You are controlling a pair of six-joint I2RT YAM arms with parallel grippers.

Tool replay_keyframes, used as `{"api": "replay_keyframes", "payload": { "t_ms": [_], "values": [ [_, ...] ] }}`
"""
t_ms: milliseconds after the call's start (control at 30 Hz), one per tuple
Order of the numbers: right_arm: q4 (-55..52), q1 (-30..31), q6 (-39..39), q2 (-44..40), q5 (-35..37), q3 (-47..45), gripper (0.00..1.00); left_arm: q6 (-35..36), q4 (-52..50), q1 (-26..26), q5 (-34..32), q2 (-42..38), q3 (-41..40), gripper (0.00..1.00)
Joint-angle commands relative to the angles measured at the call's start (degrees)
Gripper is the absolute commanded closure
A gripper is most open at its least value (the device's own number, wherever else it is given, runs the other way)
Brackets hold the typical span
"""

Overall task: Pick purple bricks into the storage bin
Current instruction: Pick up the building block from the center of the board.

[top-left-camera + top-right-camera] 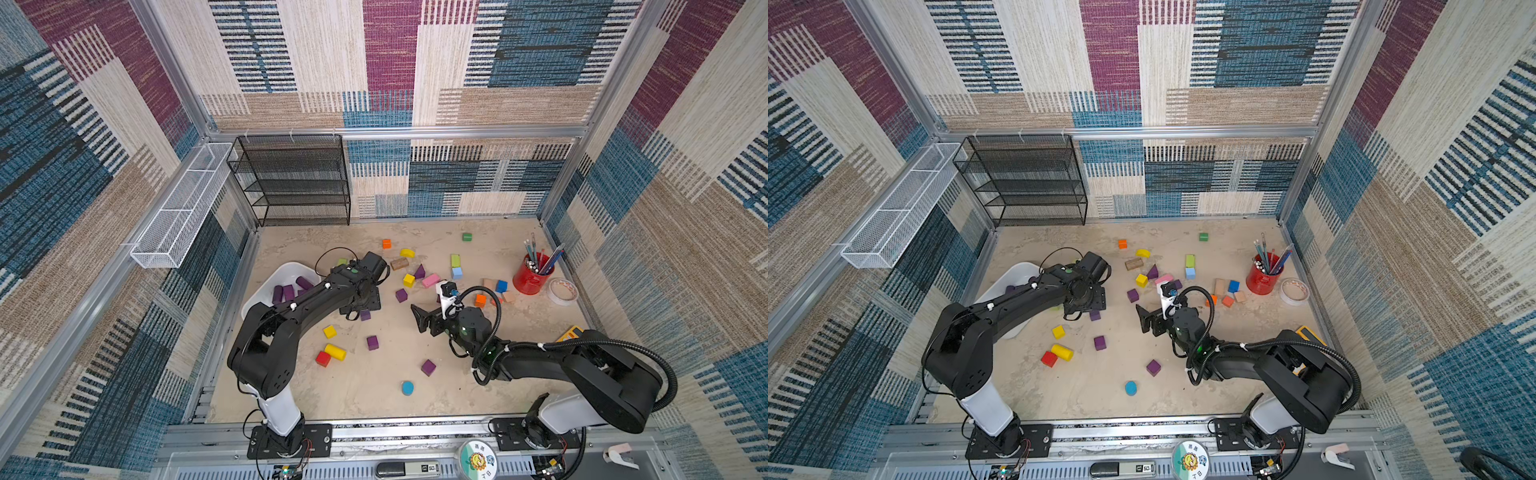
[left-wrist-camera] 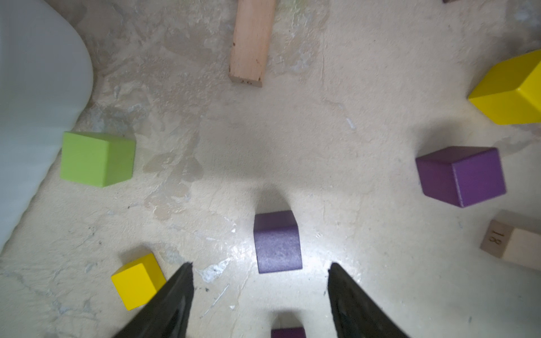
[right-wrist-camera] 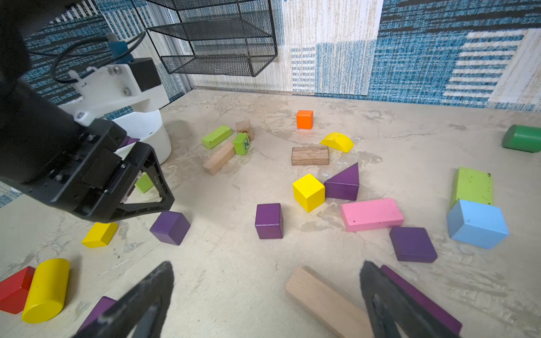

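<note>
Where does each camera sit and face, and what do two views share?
Top views: overhead, looking down at the table; left arm and right arm show.
Left wrist: looks down at a purple cube; open left gripper shows.
Right wrist: looks low across the table to the back wall; right gripper and left gripper show.
Shared: both wrist views show that cube and the storage bin.

White storage bin [image 1: 291,270] stands upright, containing several purple bricks [image 1: 288,292]; others, cubes and a wedge [image 1: 420,272], lie scattered on the surface [image 1: 374,395].
</note>
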Motion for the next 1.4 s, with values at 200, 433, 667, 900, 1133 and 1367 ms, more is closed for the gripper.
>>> {"api": "replay_keyframes", "payload": {
  "t_ms": [200, 433, 667, 900, 1133, 1367],
  "values": [
    [2.26, 0.15, -0.20, -0.01, -0.91, 0.26, 0.01, -1.29, 3.71, 0.33, 1.76, 0.65, -1.20, 0.29],
    [2.35, 0.15, -0.25, -0.16, -1.25, 0.26, 0.01, -1.43, 5.58, 0.52, 3.13, 2.55, -2.11, 0.31],
    [2.35, 0.11, -0.46, -0.62, -1.18, 0.09, 0.00, -1.20, 6.51, 0.61, 3.35, 4.62, -2.13, 0.35],
    [2.30, 0.23, -0.61, -0.99, -1.43, 0.09, 0.01, -0.49, 6.69, 0.70, 4.90, 7.08, -1.43, 0.45],
    [2.17, 0.24, -0.84, -1.47, -1.28, -0.09, 0.01, 0.40, 6.01, 0.96, 5.26, 7.81, -0.45, 0.57],
    [2.09, 0.23, -0.90, -1.72, -1.10, -0.15, 0.01, 0.95, 5.04, 1.49, 5.16, 8.31, 0.35, 0.65]
  ]
}}
